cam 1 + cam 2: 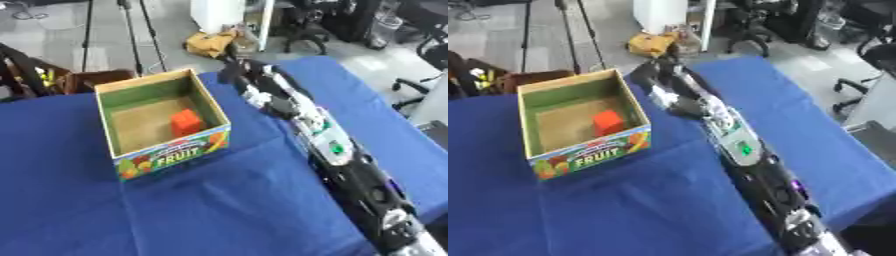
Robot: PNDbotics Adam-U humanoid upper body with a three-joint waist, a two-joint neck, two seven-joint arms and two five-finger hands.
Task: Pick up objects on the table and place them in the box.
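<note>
Across the whole scene, a bench [70, 210] draped in blue cloth, wrinkled toward the near side. Reaching from near right to far centre, the right arm [337, 150], black and silver with a small green light on its forearm. Left of that arm, an open box [131, 150] with green inner walls, a brown floor and "FRUIT" printed on its near face, standing on the cloth. Just past the box's far right corner, the right hand [651, 75], blurred; fingers apart or together, cannot tell. Inside the box, toward its right wall, a small orange-red block [185, 122] resting on the floor.
</note>
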